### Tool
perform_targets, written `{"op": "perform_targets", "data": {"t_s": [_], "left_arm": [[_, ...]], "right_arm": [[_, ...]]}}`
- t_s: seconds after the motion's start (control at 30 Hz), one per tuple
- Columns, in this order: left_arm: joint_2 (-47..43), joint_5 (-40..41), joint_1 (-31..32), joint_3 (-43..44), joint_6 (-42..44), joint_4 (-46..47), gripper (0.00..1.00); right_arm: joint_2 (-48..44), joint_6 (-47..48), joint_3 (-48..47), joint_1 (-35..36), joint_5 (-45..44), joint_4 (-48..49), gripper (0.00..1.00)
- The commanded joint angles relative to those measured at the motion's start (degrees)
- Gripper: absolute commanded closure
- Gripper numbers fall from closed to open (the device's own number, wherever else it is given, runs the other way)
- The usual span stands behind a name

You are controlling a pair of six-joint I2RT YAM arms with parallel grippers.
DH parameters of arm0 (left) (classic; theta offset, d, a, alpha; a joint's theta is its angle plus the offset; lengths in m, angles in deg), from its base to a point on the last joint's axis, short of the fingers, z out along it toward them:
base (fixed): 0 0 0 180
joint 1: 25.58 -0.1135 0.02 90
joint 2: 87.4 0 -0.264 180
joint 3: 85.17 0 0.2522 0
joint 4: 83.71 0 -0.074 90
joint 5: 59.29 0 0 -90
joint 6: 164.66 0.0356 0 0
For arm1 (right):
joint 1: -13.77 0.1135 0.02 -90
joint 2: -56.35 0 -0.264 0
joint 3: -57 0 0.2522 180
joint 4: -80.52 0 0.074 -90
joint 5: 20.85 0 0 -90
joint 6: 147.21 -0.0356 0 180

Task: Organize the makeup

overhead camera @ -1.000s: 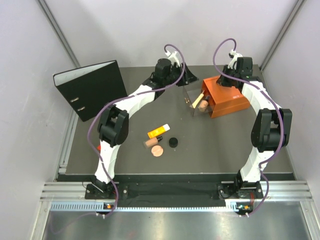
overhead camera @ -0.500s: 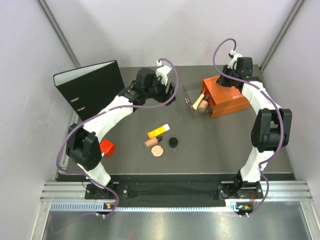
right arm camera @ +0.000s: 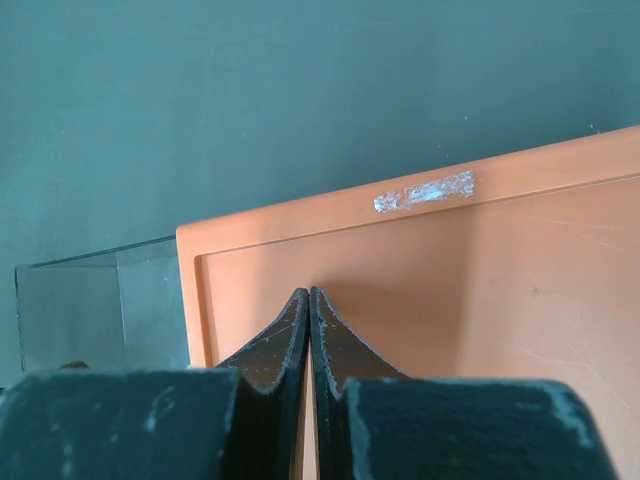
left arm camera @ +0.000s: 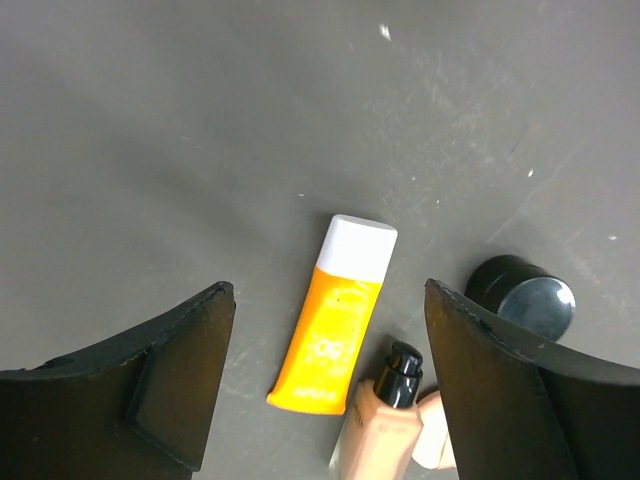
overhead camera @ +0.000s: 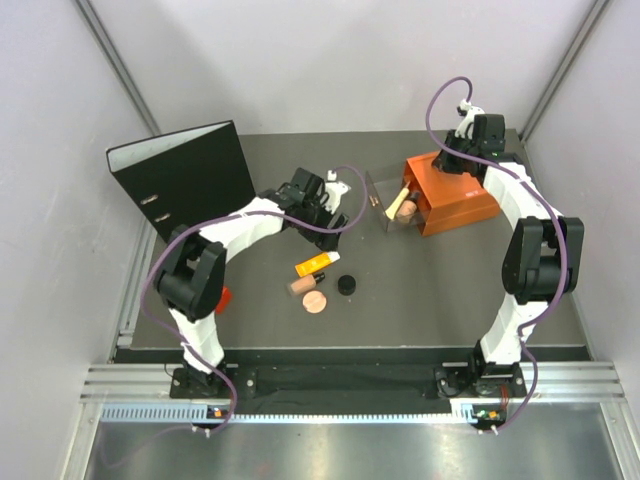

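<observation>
Loose makeup lies mid-table: an orange-yellow tube (overhead camera: 317, 264) with a white cap, a beige bottle (overhead camera: 300, 286) with a black cap, a round pink-tan compact (overhead camera: 316, 302) and a small black jar (overhead camera: 347, 285). My left gripper (overhead camera: 328, 208) hovers open just behind them. In the left wrist view its jaws (left arm camera: 328, 290) stand wide either side of the tube (left arm camera: 335, 335), with the bottle (left arm camera: 385, 425) and jar (left arm camera: 522, 300) below right. My right gripper (overhead camera: 455, 160) is shut with nothing in it, its tips (right arm camera: 308, 292) over the top of the orange box (right arm camera: 450, 290).
The orange box (overhead camera: 455, 195) lies at the back right with a clear drawer pulled open and cream-coloured items (overhead camera: 403, 205) at its mouth. A black binder (overhead camera: 185, 180) stands at the back left. A small red object (overhead camera: 222, 298) shows beside the left arm.
My left arm has swung from the back near the box, out to the left, then forward and down over the loose makeup. The right arm has not moved.
</observation>
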Motion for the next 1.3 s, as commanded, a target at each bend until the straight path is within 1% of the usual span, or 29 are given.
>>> {"op": "perform_targets", "data": {"t_s": [0.0, 0.13, 0.27, 0.5, 0.6, 0.73, 0.77, 0.83, 0.87, 0.9, 0.97, 1.0, 1.07, 1.1, 1.17, 1.2, 1.27], "left_arm": [[3.0, -3.5, 0.0, 0.9, 1.4, 0.0, 0.18], [5.9, -4.4, -0.1, 1.0, 2.9, -0.4, 0.15], [7.8, -6.2, -0.1, 0.5, 3.3, 0.3, 0.15], [9.3, -9.5, -0.1, 0.6, 2.1, 2.1, 0.19], [9.6, -11.0, 0.0, 0.9, 2.2, 2.5, 0.25], [11.2, -12.3, 0.0, 2.8, 2.9, 0.5, 0.37], [11.4, -12.7, 0.0, 3.2, 3.2, -0.1, 0.43], [12.0, -12.9, 0.0, 3.7, 4.0, -1.6, 0.51], [12.1, -13.0, 0.0, 3.7, 4.5, -2.2, 0.60], [12.0, -13.0, 0.0, 3.7, 4.8, -2.3, 0.66], [12.0, -13.0, 0.0, 3.8, 5.1, -2.9, 0.75], [11.9, -13.1, 0.0, 4.0, 5.0, -3.4, 0.83], [12.0, -13.3, 0.0, 4.5, 4.7, -4.3, 0.84], [12.1, -13.4, 0.0, 4.6, 4.6, -4.7, 0.92], [11.9, -13.5, 0.0, 4.6, 4.5, -5.1, 0.94], [11.6, -13.7, 0.0, 4.5, 4.6, -5.2, 1.00], [11.6, -13.3, -0.1, 4.7, 4.3, -5.8, 1.00]], "right_arm": [[4.3, 1.7, 3.3, -0.5, -1.9, -11.5, 1.00], [4.4, 1.7, 3.0, -0.5, -1.9, -11.6, 1.00], [4.6, 1.9, 2.8, -0.5, -1.9, -11.7, 1.00], [4.9, 1.8, 2.3, -0.5, -2.1, -11.8, 1.00], [5.2, 1.9, 2.0, -0.5, -2.1, -12.0, 1.00], [5.6, 2.0, 1.2, -0.5, -2.1, -12.5, 1.00], [5.7, 1.9, 0.9, -0.5, -2.1, -12.6, 1.00], [6.2, 1.9, 0.5, -0.4, -2.1, -12.8, 1.00], [6.2, 2.0, 0.4, -0.4, -2.1, -12.8, 1.00], [6.3, 1.9, 0.1, -0.5, -2.1, -12.9, 1.00], [6.4, 1.9, -0.1, -0.5, -2.2, -13.0, 1.00], [6.6, 1.9, -0.2, -0.4, -2.2, -13.1, 1.00], [6.6, 2.0, -0.2, -0.5, -2.2, -13.1, 1.00], [6.7, 1.9, -0.2, -0.5, -2.2, -13.0, 1.00], [6.8, 2.0, -0.2, -0.5, -2.1, -13.1, 1.00], [6.9, 2.0, -0.2, -0.5, -2.1, -13.1, 1.00], [6.9, 1.9, -0.3, -0.5, -2.1, -13.1, 1.00]]}}
